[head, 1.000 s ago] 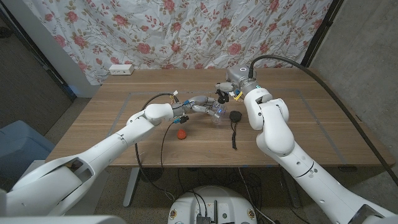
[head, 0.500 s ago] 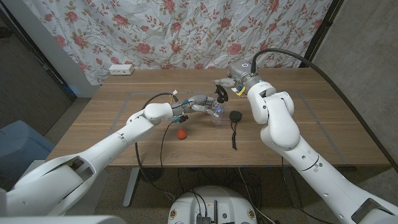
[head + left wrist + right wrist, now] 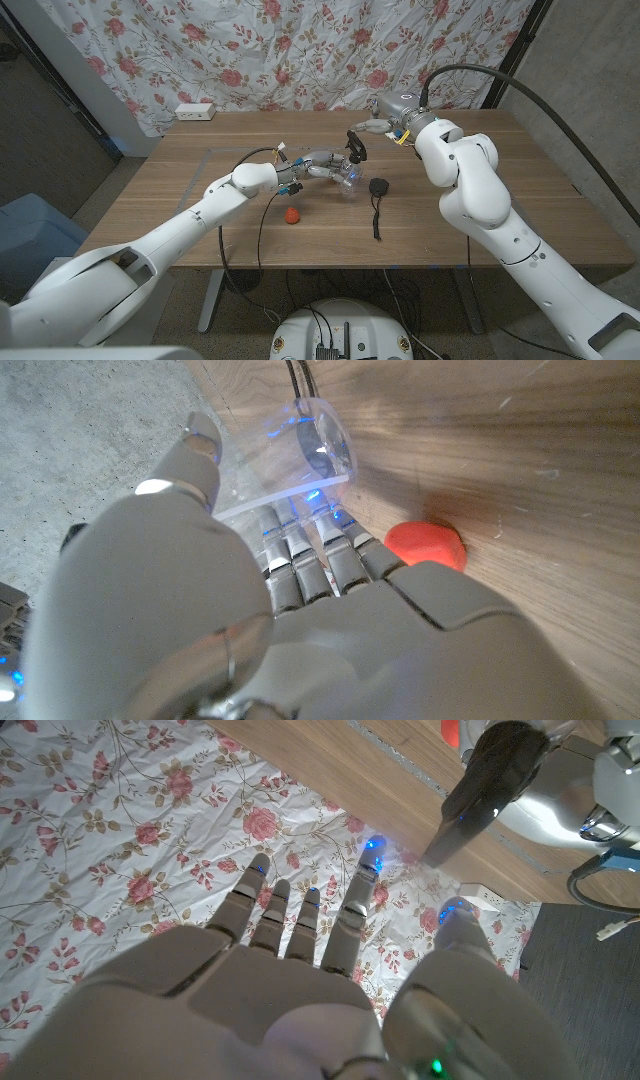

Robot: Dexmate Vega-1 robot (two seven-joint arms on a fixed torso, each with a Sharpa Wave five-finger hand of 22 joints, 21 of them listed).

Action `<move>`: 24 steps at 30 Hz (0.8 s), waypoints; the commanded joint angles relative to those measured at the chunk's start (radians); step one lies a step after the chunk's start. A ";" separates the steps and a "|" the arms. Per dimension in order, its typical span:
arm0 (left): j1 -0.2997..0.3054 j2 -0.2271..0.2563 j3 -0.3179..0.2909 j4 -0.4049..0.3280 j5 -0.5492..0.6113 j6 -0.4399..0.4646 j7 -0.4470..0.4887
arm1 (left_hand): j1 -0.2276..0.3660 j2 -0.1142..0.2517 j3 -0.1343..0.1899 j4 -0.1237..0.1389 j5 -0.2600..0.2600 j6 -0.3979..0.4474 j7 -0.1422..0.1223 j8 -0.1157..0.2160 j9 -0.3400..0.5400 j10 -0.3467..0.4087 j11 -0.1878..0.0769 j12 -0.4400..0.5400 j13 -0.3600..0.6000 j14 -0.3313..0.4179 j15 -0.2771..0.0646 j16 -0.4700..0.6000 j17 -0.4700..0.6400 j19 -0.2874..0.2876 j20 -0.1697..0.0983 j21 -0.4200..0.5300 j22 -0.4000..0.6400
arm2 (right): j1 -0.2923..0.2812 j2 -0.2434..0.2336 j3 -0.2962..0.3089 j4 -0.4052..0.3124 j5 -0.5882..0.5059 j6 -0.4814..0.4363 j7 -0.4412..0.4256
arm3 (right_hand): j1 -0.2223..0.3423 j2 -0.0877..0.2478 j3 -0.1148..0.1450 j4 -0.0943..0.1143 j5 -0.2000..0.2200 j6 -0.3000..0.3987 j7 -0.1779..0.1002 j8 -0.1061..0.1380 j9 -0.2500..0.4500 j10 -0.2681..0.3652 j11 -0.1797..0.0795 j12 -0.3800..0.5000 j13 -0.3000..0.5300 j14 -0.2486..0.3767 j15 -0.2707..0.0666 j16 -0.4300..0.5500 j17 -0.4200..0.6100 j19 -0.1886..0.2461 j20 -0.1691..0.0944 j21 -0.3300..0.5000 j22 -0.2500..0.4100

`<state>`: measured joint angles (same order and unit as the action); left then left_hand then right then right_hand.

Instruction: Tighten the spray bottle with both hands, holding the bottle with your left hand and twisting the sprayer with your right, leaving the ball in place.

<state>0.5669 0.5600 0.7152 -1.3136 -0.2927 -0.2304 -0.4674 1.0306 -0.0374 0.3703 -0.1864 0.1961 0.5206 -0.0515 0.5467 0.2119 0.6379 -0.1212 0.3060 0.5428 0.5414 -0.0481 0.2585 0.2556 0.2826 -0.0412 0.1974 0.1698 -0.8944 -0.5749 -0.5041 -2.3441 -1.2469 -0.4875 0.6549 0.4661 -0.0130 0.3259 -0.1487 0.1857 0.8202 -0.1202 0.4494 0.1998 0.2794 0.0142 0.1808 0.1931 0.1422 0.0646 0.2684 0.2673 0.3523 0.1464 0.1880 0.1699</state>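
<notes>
Your left hand grips the clear spray bottle at table centre, black sprayer on top. Your right hand hovers at its 1 o'clock, fingers spread, holding nothing. The red ball lies at the bottle's 8 o'clock.

The table is brown wood with a visible grain. Behind it hangs a white curtain printed with pink and red roses and grey-green leaves. The bottle is clear, and its sprayer is black. The ball is red. A black disc with a black strap lies on the table. A white power strip sits at the far edge. Both arms are white, the left hand and the right hand grey, with blue lights on the fingers.
</notes>
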 commanded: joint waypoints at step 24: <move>-0.012 0.003 0.007 0.002 0.004 0.008 -0.020 | -0.062 0.151 0.006 0.019 0.007 0.010 -0.005 0.308 0.002 0.052 -0.033 0.003 0.016 0.007 -0.112 -0.002 0.000 0.009 -0.042 -0.003 0.003 | 0.039 -0.333 0.122 -0.017 0.516 0.138 -0.159 | 0.277 -0.048 0.059 -0.036 0.028 -0.326 -0.101 -0.118 0.017 -0.258 -0.008 -0.001 0.005 -0.167 0.070 -0.064 -0.010 -0.119 0.016 -0.011 -0.001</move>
<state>0.5576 0.5598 0.7199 -1.3081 -0.2923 -0.2280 -0.4815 1.0306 -0.0374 0.3660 -0.1821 0.1930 0.5206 -0.0515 0.5467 0.2112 0.6379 -0.1212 0.3060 0.5428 0.5414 -0.0482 0.2586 0.2557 0.2826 -0.0412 0.1974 0.1697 -0.8624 -0.8053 -0.4126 -2.3823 -0.8837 -0.4179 0.5716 0.7107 -0.0596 0.3731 -0.1833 0.2046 0.5066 -0.2199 0.3363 0.2119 0.0328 0.0078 0.1771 0.1929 -0.0110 0.1322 0.2067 0.2579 0.2441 0.1626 0.1772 0.1674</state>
